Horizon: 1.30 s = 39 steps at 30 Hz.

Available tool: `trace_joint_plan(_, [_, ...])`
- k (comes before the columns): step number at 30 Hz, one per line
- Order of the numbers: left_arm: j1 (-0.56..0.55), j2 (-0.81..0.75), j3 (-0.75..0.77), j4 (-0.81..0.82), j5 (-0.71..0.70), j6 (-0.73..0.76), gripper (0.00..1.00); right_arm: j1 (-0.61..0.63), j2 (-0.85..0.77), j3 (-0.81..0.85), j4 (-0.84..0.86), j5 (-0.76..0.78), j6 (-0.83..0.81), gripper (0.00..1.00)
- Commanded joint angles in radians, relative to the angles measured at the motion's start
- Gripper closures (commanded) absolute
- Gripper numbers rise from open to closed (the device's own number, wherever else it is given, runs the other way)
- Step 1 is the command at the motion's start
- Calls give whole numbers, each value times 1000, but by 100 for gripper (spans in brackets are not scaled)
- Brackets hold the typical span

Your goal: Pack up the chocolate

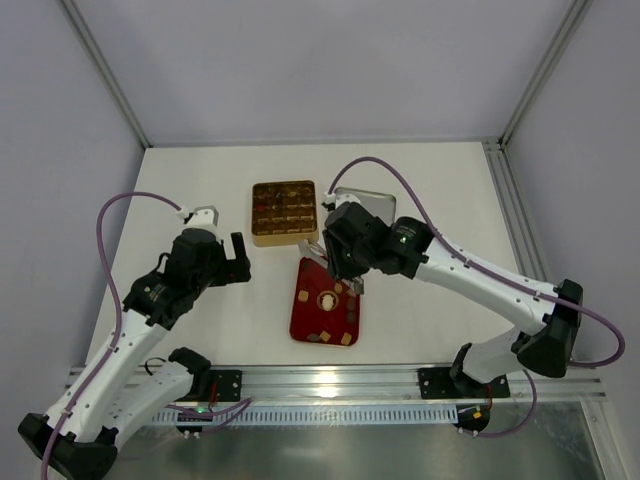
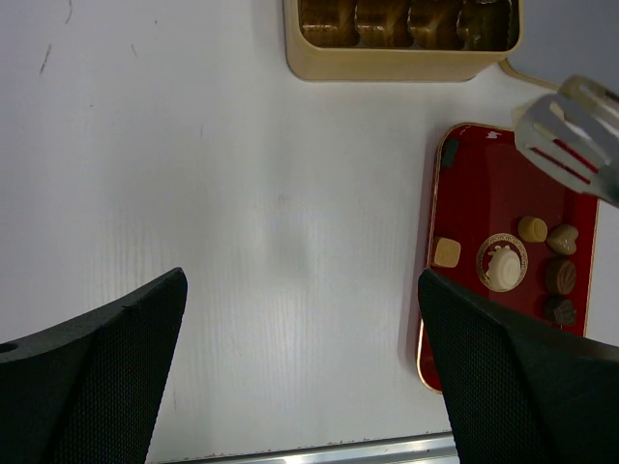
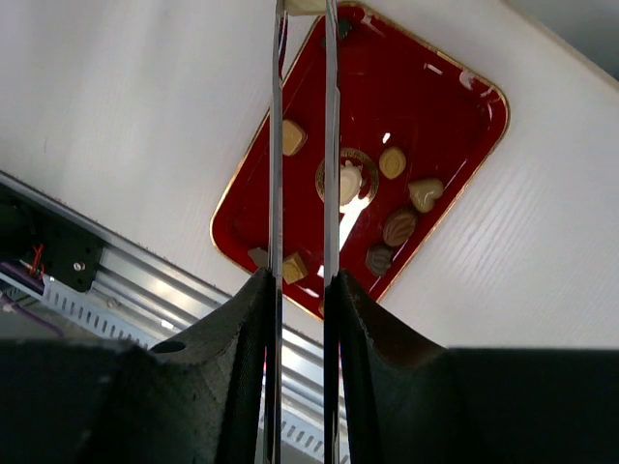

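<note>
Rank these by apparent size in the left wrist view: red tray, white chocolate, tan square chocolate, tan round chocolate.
1. red tray, largest by far, though partly hidden
2. white chocolate
3. tan square chocolate and tan round chocolate: too alike to rank

White table [image 1: 200,320], grey walls [image 1: 300,60], alu rail [image 1: 340,378] at front

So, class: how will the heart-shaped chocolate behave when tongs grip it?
The heart-shaped chocolate looks tiny, so probably light. Its rounded sides may slip between the smooth metal tongs. Hard squeezing could dent it.
</note>
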<state>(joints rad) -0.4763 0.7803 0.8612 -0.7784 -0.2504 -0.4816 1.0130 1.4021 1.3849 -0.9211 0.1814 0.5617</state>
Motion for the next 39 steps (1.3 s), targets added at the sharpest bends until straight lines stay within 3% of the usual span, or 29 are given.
trace_joint_plan(1, [4, -12, 1, 22, -6, 5, 0, -53, 44, 107, 99, 1, -74, 71])
trace_joint_plan(10, [4, -7, 1, 22, -7, 3, 0, -192, 274, 322, 177, -43, -161, 72])
trace_joint_plan(19, [4, -4, 1, 22, -10, 5, 0, -241, 486, 491, 191, -74, -183, 71])
trace_joint_plan(39, [4, -3, 1, 22, -9, 6, 0, -263, 580, 500, 209, -65, -172, 67])
